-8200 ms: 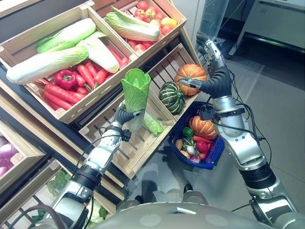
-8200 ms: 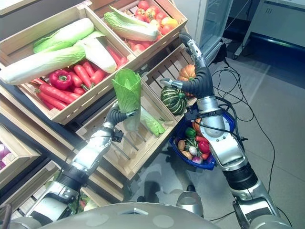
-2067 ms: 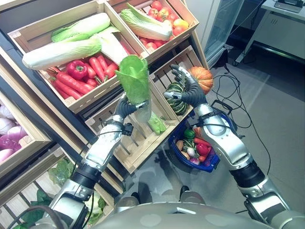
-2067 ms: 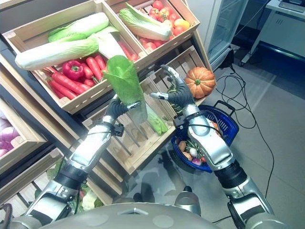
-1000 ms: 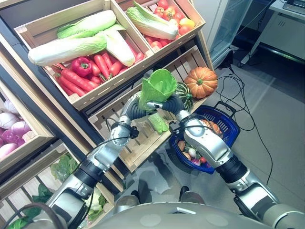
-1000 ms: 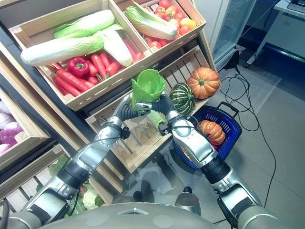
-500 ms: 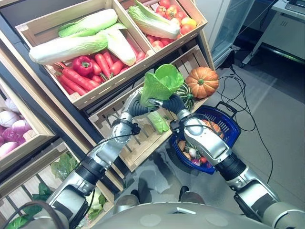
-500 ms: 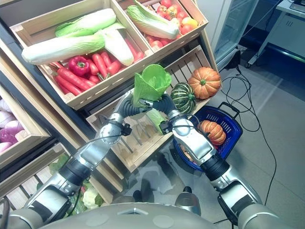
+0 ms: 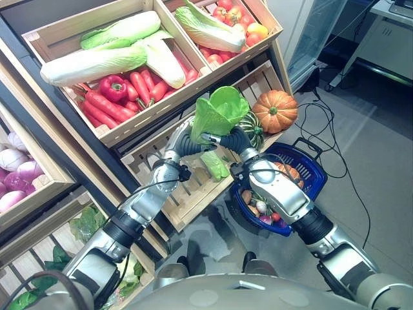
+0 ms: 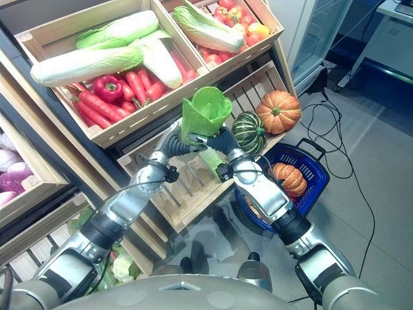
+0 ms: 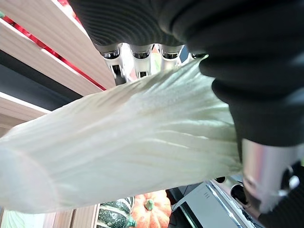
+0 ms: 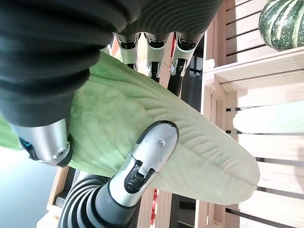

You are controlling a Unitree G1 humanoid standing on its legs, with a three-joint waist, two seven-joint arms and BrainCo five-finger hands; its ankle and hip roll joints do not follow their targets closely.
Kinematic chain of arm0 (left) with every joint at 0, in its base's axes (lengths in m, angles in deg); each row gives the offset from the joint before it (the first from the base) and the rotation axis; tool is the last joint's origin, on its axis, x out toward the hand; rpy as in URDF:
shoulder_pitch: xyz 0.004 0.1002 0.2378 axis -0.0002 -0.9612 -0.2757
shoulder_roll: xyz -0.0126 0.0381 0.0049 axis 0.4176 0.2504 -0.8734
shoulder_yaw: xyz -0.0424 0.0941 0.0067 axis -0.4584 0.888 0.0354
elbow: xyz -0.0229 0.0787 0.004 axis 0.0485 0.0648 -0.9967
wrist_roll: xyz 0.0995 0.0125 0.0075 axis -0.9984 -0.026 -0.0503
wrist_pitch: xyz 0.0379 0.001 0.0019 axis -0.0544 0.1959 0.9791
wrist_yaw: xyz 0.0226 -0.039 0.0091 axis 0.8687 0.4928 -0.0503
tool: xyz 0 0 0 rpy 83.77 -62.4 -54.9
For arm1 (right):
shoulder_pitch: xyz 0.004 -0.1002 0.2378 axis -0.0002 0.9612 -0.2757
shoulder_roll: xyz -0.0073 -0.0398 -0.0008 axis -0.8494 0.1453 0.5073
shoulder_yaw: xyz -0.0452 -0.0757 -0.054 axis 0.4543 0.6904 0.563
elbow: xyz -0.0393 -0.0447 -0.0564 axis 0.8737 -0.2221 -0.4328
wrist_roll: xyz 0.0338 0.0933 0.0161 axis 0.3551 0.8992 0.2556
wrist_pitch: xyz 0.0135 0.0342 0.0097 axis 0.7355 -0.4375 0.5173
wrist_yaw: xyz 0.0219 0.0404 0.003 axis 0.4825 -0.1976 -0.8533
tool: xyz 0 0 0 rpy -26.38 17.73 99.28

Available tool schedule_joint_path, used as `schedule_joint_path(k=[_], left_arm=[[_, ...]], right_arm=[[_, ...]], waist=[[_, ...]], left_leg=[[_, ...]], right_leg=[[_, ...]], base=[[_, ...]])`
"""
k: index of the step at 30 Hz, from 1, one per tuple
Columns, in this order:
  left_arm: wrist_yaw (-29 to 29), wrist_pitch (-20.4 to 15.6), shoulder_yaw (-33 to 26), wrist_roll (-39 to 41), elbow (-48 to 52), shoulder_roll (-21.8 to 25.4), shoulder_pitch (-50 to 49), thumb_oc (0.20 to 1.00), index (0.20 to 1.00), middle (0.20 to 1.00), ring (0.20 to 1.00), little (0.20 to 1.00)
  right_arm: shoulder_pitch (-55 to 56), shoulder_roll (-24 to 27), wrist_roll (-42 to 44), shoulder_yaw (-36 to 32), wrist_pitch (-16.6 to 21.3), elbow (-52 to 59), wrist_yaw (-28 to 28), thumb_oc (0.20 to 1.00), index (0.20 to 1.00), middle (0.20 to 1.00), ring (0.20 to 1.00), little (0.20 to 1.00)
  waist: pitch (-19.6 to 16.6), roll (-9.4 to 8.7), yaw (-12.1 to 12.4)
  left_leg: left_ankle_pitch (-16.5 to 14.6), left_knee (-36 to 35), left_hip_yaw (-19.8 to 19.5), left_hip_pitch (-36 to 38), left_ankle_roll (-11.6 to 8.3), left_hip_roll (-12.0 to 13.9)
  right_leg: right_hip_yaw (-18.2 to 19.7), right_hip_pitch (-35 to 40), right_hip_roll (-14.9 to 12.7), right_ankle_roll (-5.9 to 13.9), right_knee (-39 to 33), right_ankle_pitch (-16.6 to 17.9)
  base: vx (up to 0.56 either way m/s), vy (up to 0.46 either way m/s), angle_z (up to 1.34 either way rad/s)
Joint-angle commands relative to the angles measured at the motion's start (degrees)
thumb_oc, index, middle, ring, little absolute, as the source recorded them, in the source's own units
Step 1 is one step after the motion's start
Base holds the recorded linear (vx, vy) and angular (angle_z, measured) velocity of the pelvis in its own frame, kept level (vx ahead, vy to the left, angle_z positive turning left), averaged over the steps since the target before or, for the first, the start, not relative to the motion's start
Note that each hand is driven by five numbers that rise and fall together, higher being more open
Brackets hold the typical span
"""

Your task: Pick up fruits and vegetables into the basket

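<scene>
Since 8.2 s ago the right hand [image 9: 233, 139] has come down, open and empty, from near the orange pumpkin [image 9: 274, 110] and crossed to the napa cabbage [image 9: 216, 113], which now sits higher and nearer the basket side than before. Over the last half second almost nothing has shifted.

Right hand: fingers and thumb curled round the cabbage's green leafy part, seen closely in the right wrist view. Left hand [image 9: 188, 143]: closed round the pale ribbed stalk end [image 11: 118, 142], fingers wrapped behind it. Both hands grip the same cabbage, held in the air, leafy end up, in front of the lower wooden crate [image 9: 177, 200].

A second, smaller pale-green cabbage [image 9: 215, 165] lies in that crate below the hands. Striped green squash [image 10: 249, 131] and orange pumpkin rest at the crate's right end. Blue basket [image 9: 308, 169] stands on the floor under the right forearm, already holding a small pumpkin [image 10: 288, 178] and mixed vegetables.
</scene>
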Motion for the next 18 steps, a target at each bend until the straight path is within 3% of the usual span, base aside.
schedule_joint_path(k=[1, 5, 10, 12, 18], left_arm=[[1.3, 0.5, 4.5, 1.7, 0.8, -0.7, 5.6, 1.0, 1.0, 1.0, 1.0, 1.0], [0.4, 1.7, 2.3, 2.5, -2.5, 1.1, 0.8, 1.0, 1.0, 1.0, 1.0, 1.0], [-0.3, -0.1, -0.1, 3.5, -7.0, 2.4, -4.5, 1.0, 1.0, 1.0, 1.0, 1.0], [-1.0, -2.5, -2.0, 3.1, -11.2, 2.4, -8.2, 1.0, 1.0, 1.0, 1.0, 1.0], [-1.3, -4.3, -4.3, 4.0, -16.3, 2.1, -12.3, 1.0, 1.0, 1.0, 1.0, 1.0]], right_arm=[[-7.4, -3.8, -0.3, 1.0, 7.7, 8.1, -1.2, 0.2, 0.2, 0.2, 0.2, 0.2], [-5.6, -1.2, 0.8, -2.3, 8.3, 12.4, -3.2, 0.2, 0.2, 0.2, 0.2, 0.2], [-3.8, 1.2, 2.2, -5.5, 8.9, 16.4, -5.0, 0.2, 0.2, 0.2, 0.2, 0.2], [-2.3, 2.7, 3.4, -8.1, 9.4, 19.0, -6.2, 0.2, 0.2, 0.2, 0.2, 0.2], [0.3, 4.7, 3.9, -11.7, 11.1, 21.0, -4.7, 0.2, 0.2, 0.2, 0.2, 0.2]], waist=[[-0.6, -1.76, 1.0], [-0.5, -1.74, 1.0], [-0.3, -1.82, 1.1], [-0.2, -1.94, 1.2], [0.2, -1.97, 0.9]], left_leg=[[-10.4, 5.8, 2.7, -0.5, 3.28, -1.9], [-10.3, 5.9, 2.9, -0.5, 3.25, -1.7], [-10.2, 5.9, 3.0, -0.5, 3.12, -1.5], [-10.1, 6.0, 3.1, -0.7, 2.96, -1.2], [-10.1, 6.5, 3.6, -1.0, 2.92, -0.8]], right_leg=[[1.4, -0.5, -4.7, 4.42, 2.0, -1.1], [1.5, -0.7, -4.3, 4.19, 2.2, -1.4], [1.5, -0.6, -4.2, 4.08, 2.3, -1.6], [1.2, -0.7, -4.1, 4.0, 2.5, -1.8], [0.9, -1.2, -3.9, 3.84, 3.2, -2.3]], base=[[0.0, 0.0, 0.0], [0.0, 0.0, 0.0], [0.0, 0.0, 0.0], [0.0, 0.0, 0.0], [0.0, -0.02, 0.0]])
